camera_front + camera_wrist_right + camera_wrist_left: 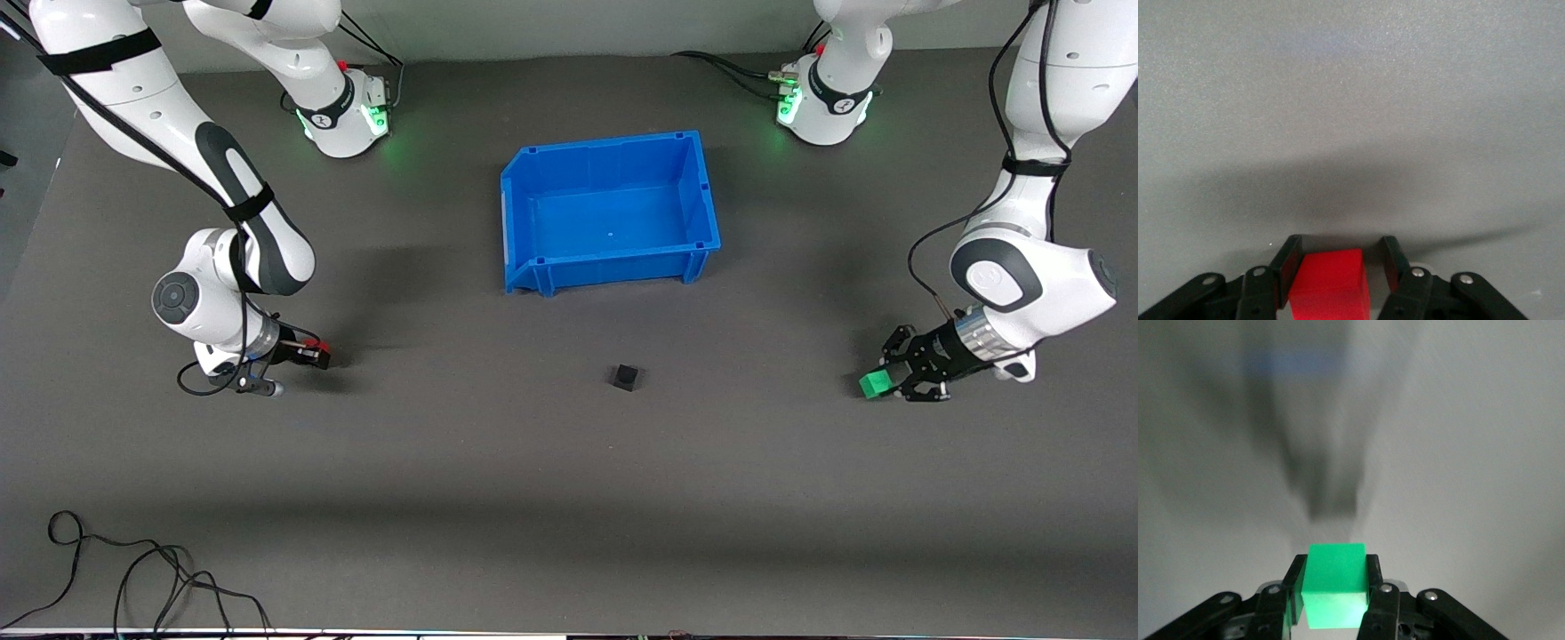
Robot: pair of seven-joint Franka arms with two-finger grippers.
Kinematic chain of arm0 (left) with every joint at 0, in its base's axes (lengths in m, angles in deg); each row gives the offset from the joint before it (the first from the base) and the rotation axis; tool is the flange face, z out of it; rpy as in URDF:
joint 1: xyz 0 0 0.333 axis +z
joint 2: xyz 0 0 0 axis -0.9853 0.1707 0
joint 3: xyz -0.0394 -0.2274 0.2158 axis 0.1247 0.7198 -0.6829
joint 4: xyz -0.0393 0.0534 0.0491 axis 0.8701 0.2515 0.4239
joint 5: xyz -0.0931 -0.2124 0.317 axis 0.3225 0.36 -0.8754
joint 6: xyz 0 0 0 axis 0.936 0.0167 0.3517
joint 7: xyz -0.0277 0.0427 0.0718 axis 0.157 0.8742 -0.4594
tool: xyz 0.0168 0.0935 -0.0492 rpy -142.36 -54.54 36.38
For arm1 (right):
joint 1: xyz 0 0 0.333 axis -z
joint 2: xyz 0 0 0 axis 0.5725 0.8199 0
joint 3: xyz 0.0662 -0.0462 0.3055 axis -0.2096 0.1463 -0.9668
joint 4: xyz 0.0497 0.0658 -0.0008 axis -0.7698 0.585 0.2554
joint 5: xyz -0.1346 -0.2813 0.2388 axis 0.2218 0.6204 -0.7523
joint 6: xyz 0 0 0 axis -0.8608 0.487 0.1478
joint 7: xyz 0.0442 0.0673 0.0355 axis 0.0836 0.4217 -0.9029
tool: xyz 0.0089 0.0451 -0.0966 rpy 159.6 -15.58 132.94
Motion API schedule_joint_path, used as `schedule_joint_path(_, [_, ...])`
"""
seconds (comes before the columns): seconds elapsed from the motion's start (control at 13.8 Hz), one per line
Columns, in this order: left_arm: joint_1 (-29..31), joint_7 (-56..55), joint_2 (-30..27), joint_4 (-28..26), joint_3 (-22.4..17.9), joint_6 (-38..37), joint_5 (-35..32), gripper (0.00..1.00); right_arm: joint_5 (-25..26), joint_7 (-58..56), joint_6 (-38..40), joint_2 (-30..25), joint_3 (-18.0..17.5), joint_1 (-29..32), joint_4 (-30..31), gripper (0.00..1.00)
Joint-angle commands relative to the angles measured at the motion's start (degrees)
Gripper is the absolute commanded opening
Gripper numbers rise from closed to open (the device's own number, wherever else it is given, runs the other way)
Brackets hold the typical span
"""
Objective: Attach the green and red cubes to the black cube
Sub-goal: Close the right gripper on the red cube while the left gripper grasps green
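Note:
The black cube [625, 377] sits alone on the dark table, nearer to the front camera than the blue bin. My left gripper [882, 381] is low at the left arm's end of the table, shut on the green cube [873, 385]; in the left wrist view the green cube [1335, 583] fills the gap between both fingers [1376, 577]. My right gripper [316, 355] is low at the right arm's end of the table, open around the red cube [323, 346]. In the right wrist view the red cube [1330, 280] lies against one finger, with a gap to the other finger [1390, 260].
An empty blue bin [613, 267] stands mid-table, toward the robots' bases. A loose black cable [133, 569] lies near the table's front edge at the right arm's end.

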Motion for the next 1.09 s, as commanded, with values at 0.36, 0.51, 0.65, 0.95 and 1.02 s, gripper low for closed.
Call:
schedule_joint_path(0.36, [-8.9,0.1,0.6,8.6,-0.5,-5.2,-3.0,0.26,-1.5,0.7,-0.8,0.8,-0.2,-1.4,-0.2,0.59])
schedule_joint_path(0.51, [-12.0,0.0,2.1,10.4,-0.6,-5.1,-3.0,0.26,-1.5,0.8,-0.8,0.9,-0.2,-1.4,-0.2,0.59])
schedule_joint_path(0.65, [-13.1,-0.4,2.5,11.5,-0.6,-5.1,-3.0,0.26,-1.5,0.7,-0.9,1.2,-0.2,-1.4,-0.2,0.59])
schedule_joint_path(0.95, [-15.8,-6.0,3.7,13.0,-0.6,-4.5,-5.0,0.25,-1.5,0.7,-2.7,1.7,-0.2,-1.4,-0.1,0.00])
schedule_joint_path(1.02, [-17.0,-7.5,4.5,13.4,-0.6,-4.1,-5.3,0.25,-1.5,0.6,-2.7,1.8,-0.2,-1.4,-0.1,0.00])
